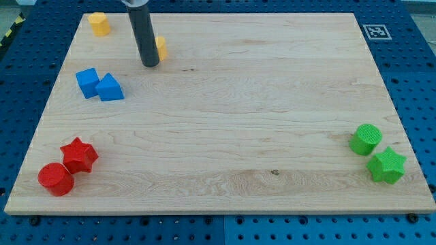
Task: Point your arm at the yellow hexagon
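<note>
My tip (150, 64) rests on the bench (225, 116), just at nine o'clock of a half-hidden yellow block (161, 48), shape unclear. The yellow hexagon (99, 24) sits well apart at ten o'clock of my tip, near the view's top-left corner. The rod carries no fingers.

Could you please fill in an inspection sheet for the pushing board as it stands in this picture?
Surface: wooden board, lying flat on a blue perforated table.
Job's things: yellow hexagon at the view's top left corner; my tip lies to its lower right, apart from it.
Clutter: yellow block partly hidden behind the rod, shape unclear; blue cube touching blue wedge; red star beside red cylinder; green cylinder and green star.
Grippers: nothing seen.
Cables: nothing seen.
Surroundings: marker tag off the board's top right corner.
</note>
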You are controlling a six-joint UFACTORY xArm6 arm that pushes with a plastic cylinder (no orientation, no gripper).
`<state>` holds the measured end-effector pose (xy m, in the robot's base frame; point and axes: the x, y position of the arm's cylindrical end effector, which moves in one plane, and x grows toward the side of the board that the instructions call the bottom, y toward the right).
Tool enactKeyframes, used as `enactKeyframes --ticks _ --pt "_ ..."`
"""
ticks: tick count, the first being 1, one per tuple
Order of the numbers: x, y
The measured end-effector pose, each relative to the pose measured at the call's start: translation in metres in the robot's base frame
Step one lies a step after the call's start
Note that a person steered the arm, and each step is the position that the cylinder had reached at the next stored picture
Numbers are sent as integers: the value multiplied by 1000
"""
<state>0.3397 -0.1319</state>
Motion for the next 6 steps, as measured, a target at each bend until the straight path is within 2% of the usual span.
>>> enactKeyframes --ticks 2,3,4,5,6 --pt "-54 0" --pt "-66 -3" --pt "-66 -53" --pt "-66 -130" --pt "-82 -173"
